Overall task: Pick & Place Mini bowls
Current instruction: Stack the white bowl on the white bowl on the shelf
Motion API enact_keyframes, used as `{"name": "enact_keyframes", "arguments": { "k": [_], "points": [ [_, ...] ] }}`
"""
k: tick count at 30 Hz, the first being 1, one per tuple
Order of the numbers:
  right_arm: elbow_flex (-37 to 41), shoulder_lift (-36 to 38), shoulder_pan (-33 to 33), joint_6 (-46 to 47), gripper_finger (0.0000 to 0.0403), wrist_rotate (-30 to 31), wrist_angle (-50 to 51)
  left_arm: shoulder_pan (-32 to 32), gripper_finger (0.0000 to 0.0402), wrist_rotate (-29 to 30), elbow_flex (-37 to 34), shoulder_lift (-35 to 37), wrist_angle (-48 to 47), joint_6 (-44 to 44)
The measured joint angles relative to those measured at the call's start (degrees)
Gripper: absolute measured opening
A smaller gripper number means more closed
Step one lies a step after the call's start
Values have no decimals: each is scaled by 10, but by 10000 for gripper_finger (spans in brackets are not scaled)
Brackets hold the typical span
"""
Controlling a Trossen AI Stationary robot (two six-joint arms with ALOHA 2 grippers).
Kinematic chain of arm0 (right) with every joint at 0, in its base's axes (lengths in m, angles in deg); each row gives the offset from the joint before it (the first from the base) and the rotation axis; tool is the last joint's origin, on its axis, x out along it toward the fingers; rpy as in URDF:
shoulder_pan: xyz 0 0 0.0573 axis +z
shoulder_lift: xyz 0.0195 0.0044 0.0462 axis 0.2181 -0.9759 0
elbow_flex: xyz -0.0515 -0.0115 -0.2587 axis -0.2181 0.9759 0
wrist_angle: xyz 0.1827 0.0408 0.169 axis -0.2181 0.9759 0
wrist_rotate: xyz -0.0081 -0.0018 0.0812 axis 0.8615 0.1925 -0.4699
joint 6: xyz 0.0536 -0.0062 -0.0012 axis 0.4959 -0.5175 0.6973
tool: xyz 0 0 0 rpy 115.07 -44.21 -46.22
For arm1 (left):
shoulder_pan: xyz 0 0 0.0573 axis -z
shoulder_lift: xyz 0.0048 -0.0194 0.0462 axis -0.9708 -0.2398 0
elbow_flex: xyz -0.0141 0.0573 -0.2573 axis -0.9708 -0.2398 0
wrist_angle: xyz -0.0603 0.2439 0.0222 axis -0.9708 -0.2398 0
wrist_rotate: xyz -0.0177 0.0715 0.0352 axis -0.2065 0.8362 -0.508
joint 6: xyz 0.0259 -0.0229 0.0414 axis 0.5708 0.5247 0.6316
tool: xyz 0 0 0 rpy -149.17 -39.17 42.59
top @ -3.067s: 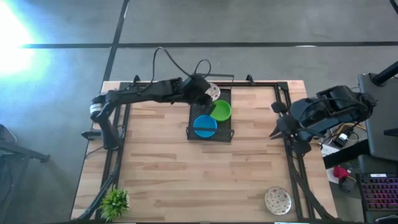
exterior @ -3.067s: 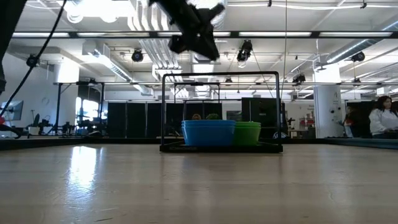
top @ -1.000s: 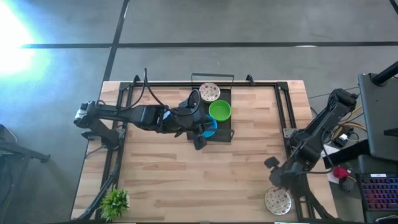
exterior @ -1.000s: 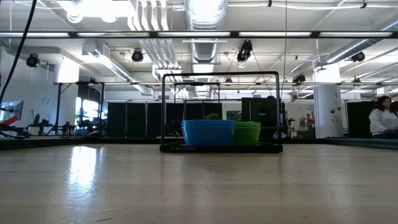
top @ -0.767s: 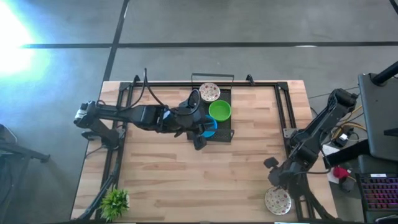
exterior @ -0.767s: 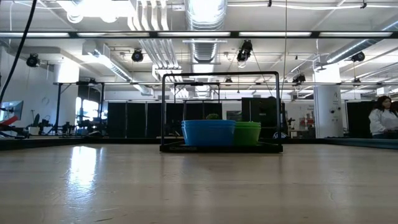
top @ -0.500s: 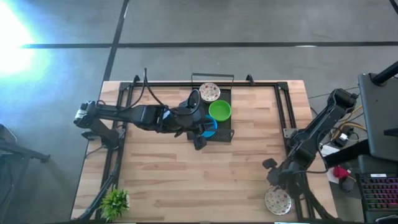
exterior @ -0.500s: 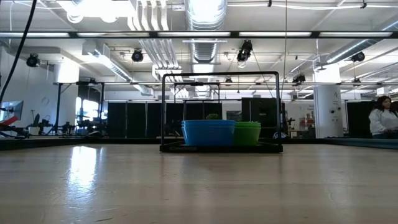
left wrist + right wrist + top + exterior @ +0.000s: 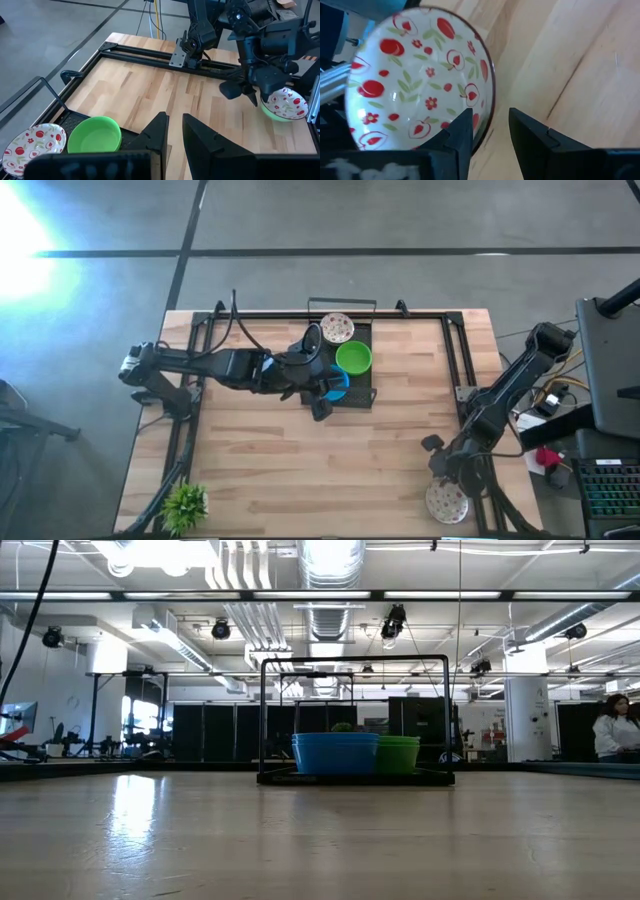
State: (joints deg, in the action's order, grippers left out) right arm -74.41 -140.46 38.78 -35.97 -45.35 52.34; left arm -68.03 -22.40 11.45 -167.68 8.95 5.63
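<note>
The big wood table (image 9: 330, 450) fills the high view. L arm lies stretched across it w/ the left gripper (image 9: 322, 402) by the black wire rack (image 9: 362, 397); its fingers (image 9: 159, 131) are a bit apart & hold nothing. R arm bends down at the near right corner; the right gripper (image 9: 490, 131) is partly open, one finger each side of the rim of the flowery bowl (image 9: 415, 80), not squeezing yet. In the rack: blue bowl (image 9: 335, 752), green bowl (image 9: 353, 358), 2nd flowery bowl (image 9: 337, 329). Small plant (image 9: 184, 504) at near left corner. Big room w/ ceiling lights behind.
</note>
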Motion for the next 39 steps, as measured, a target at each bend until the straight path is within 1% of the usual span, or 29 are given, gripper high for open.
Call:
{"name": "enact_keyframes", "arguments": {
  "k": [4, 9, 17, 26, 29, 31, 36, 39],
  "points": [
    [5, 0, 0, 4, 118, 0, 2, 0, 53, 0, 0, 0, 0, 0],
    [10, 0, 0, 63, 118, 0, -1, 0, 53, 0, 0, 0, 0, 0],
    [22, 0, 0, 127, 116, 0, -28, 0, 53, 2, 0, 0, -2, 0],
    [53, 0, 0, 152, 107, 0, -73, -1, 53, 2, 0, 0, -2, 0],
    [53, 0, 0, 167, 95, 0, -73, -1, 53, 2, 0, 0, -1, 0],
    [53, 0, 0, 178, 80, 0, -73, -1, 53, 2, 0, 0, 0, 0],
    [52, 0, 0, 202, 22, 0, -76, -1, 53, 2, 0, 0, 0, 0],
    [51, 0, 0, 202, 15, 0, -78, -1, 53, 2, 0, 0, 0, 0]
  ]
}}
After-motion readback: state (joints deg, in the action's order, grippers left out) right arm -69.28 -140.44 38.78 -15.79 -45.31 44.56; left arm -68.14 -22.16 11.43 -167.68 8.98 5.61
